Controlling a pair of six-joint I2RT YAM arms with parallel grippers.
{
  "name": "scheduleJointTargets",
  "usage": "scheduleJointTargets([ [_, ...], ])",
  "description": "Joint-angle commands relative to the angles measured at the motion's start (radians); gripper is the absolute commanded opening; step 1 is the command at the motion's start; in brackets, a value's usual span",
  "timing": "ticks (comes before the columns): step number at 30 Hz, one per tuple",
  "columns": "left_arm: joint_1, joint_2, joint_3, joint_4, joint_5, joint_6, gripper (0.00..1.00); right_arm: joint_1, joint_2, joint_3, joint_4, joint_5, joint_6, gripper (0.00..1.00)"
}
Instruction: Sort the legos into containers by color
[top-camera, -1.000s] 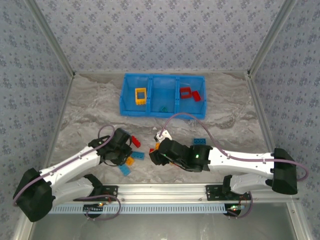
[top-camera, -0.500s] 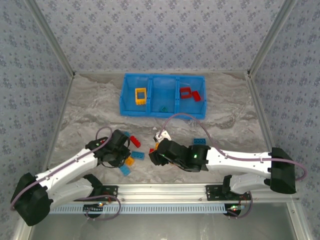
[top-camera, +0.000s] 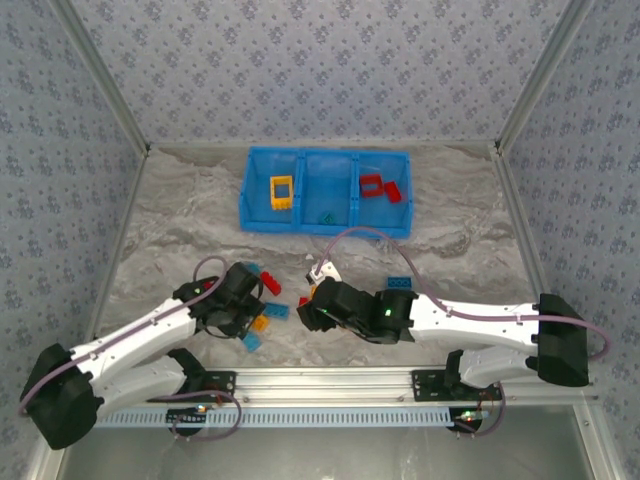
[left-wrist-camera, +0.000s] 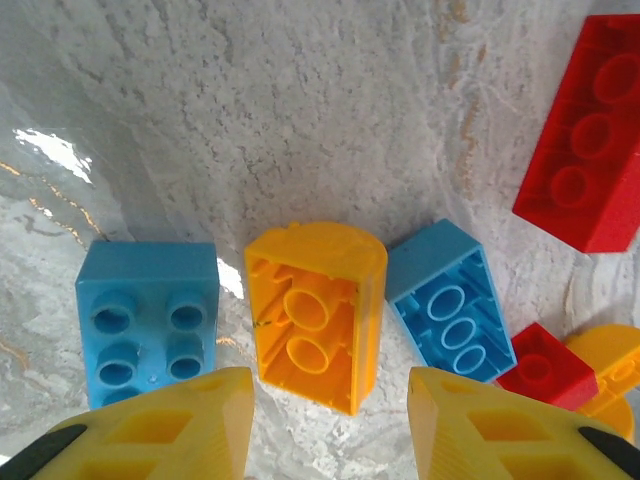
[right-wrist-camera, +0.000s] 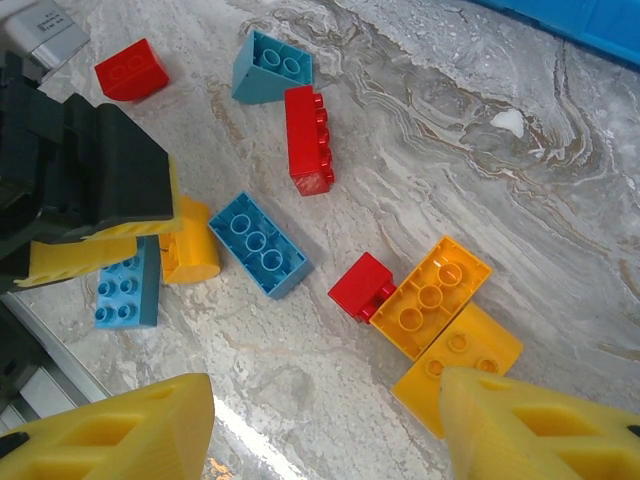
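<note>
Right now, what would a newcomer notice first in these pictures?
The bright blue bin at the table's far side stands out, a yellow frame in its left compartment, red pieces in its right. On the near side, the left gripper hangs open by an upturned orange brick, a blue brick and a red brick close by.

Left gripper (left-wrist-camera: 330, 405) reaches toward two o'clock, jaws apart; right gripper (right-wrist-camera: 325, 400) stretches toward nine o'clock, jaws wide.
</note>
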Motion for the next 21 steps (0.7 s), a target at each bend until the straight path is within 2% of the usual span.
scheduleJointTargets([
  [1,-0.008,0.031,0.004,0.057,0.013,-0.011,0.46,0.007,0.005,0.024,0.0,0.007,0.02,0.63],
  [10,-0.01,0.067,-0.011,0.042,0.029,-0.031,0.4,0.007,-0.002,0.017,-0.007,0.015,0.026,0.63],
  [21,-0.009,0.117,-0.036,0.078,0.032,-0.029,0.41,0.005,-0.003,0.016,-0.009,0.021,0.032,0.63],
])
